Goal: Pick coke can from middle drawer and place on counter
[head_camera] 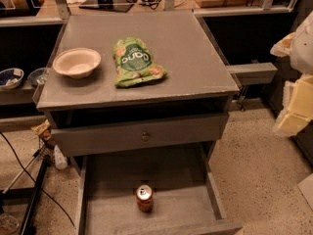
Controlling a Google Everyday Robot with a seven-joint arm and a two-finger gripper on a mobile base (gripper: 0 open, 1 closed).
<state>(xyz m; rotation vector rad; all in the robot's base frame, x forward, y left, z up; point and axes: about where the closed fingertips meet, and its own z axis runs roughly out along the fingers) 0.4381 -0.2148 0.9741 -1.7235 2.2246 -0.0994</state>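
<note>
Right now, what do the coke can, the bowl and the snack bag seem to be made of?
The coke can: likely metal, shiny silver top. The bowl: perhaps paper or foam, matte cream surface. The snack bag: thin plastic film, crinkled and glossy. The gripper is at the right edge, beside the counter.

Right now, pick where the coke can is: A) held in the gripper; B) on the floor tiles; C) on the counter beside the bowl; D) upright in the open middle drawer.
D: the coke can stands upright on the middle drawer floor; the gripper hangs at the right edge of view, apart from it.
</note>
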